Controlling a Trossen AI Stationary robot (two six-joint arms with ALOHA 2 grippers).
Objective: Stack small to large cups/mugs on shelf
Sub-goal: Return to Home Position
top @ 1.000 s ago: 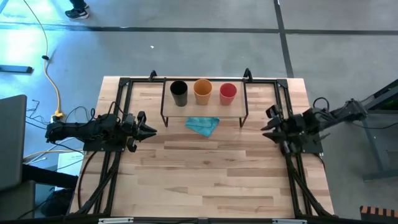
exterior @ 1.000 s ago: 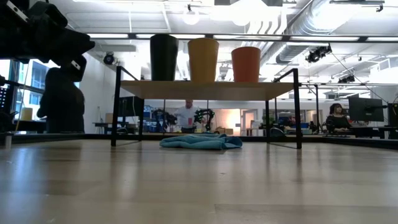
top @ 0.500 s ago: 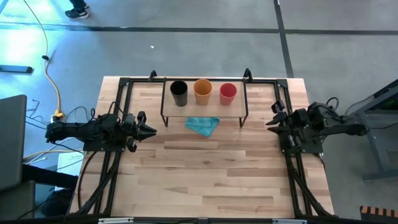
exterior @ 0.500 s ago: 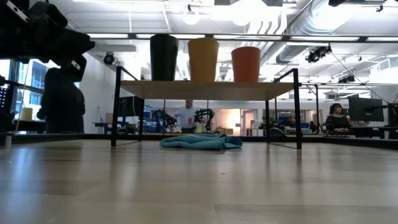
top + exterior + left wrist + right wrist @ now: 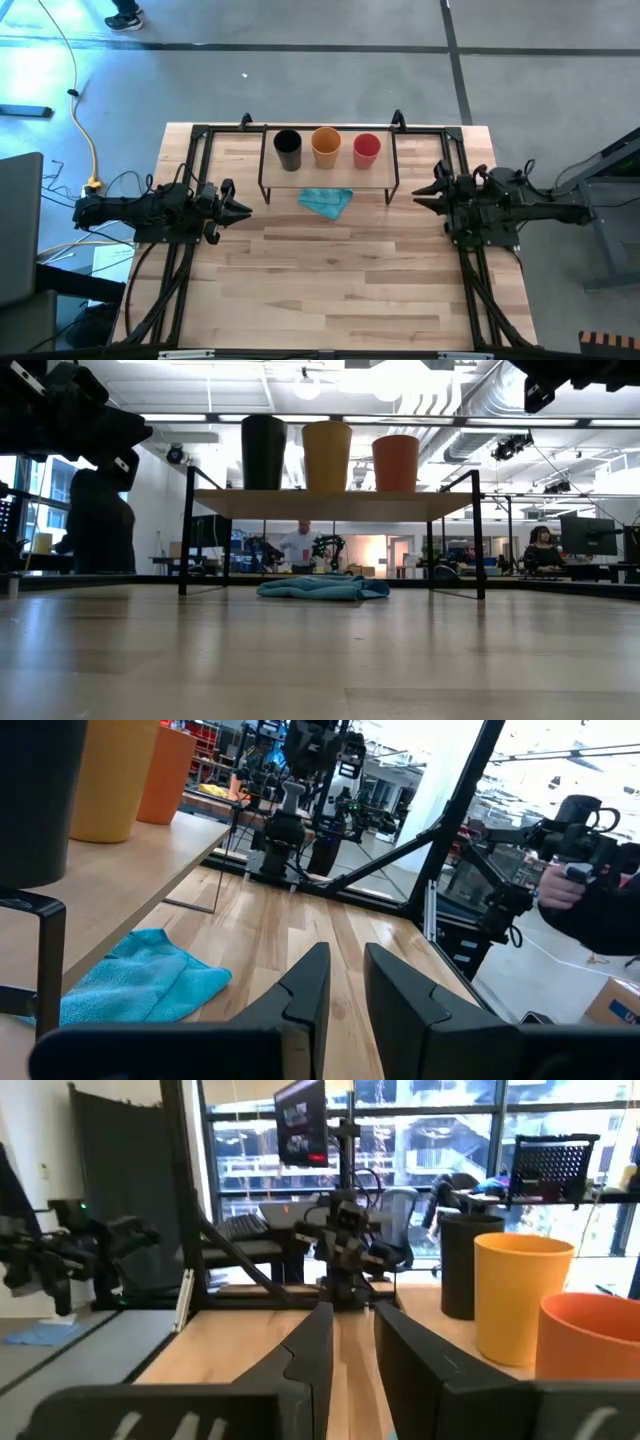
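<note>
Three cups stand upright in a row on the shelf [image 5: 328, 170]: black [image 5: 288, 150], yellow-orange [image 5: 326, 147] and red-orange [image 5: 367, 149]. The low view shows them side by side on the board [image 5: 330, 503]: black [image 5: 263, 452], yellow-orange [image 5: 327, 456], red-orange [image 5: 396, 463]. My left gripper [image 5: 240, 209] waits left of the shelf, its fingers [image 5: 318, 982] a narrow gap apart. My right gripper [image 5: 420, 198] hovers off the shelf's right end, pointing at it, fingers [image 5: 318, 1342] also slightly apart. Neither touches anything.
A light blue cloth [image 5: 326, 201] lies crumpled on the table in front of the shelf, partly under its near edge [image 5: 322, 588]. Black frame rails [image 5: 195, 160] run along both table sides. A person's hand [image 5: 565, 885] shows beyond the table.
My right arm has swung round until it lies level across the table's right edge. Its gripper has moved a little toward the table's left, nearer the shelf's right end. The cups, the cloth and my left arm have stayed still.
</note>
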